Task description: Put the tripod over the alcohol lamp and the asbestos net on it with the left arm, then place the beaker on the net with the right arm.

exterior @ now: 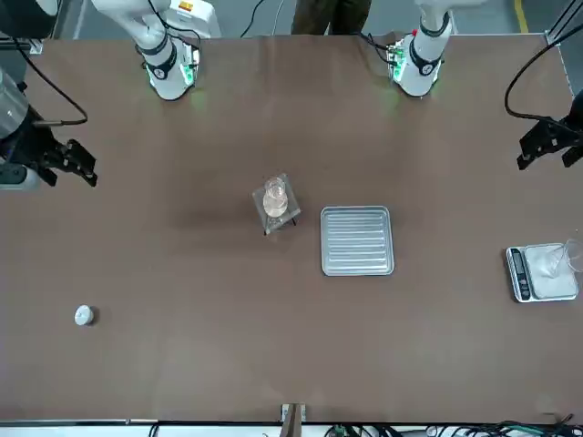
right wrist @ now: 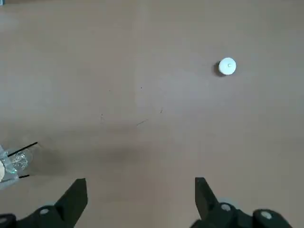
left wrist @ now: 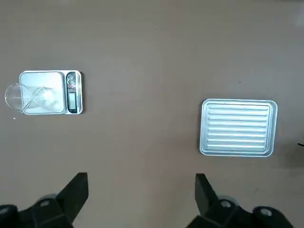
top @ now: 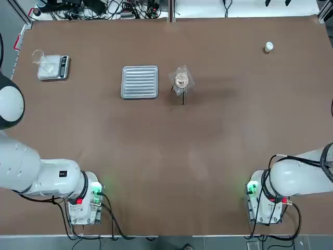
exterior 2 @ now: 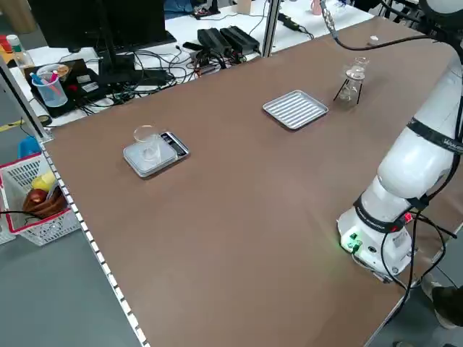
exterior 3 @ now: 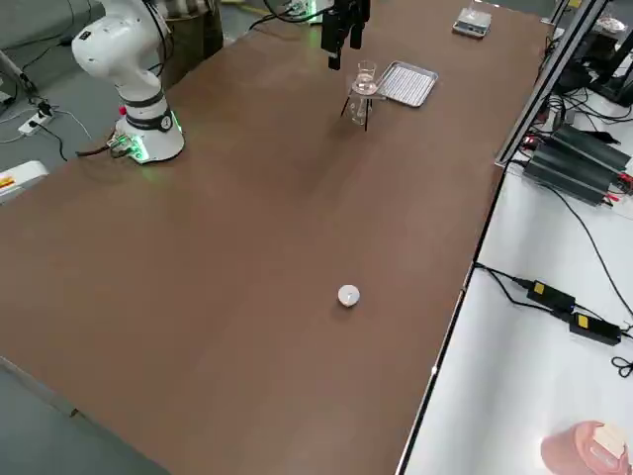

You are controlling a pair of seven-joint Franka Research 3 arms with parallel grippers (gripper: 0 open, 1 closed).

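We are viewing the table with the assembly apparently complete: the tripod point(top: 182, 94) is standing near the middle of the far half of the table point(top: 156, 172), just beside the ribbed silver tray point(top: 140, 82), on that tray's right-arm side. The asbestos net point(top: 182, 82) is lying on top of it as a thin grey square, and the beaker point(top: 181, 78), a small clear open-topped cup, is sitting upright on the net. We cannot make out the alcohol lamp beneath the net.

We judge every placing step done; what remains is only for both arms to stay withdrawn and clear of the stack.

The left gripper point(left wrist: 141, 192) is hanging above the table's left side, fingers spread fully wide, holding nothing. The right gripper point(right wrist: 140, 195) is hanging above the right side, likewise spread wide and empty.
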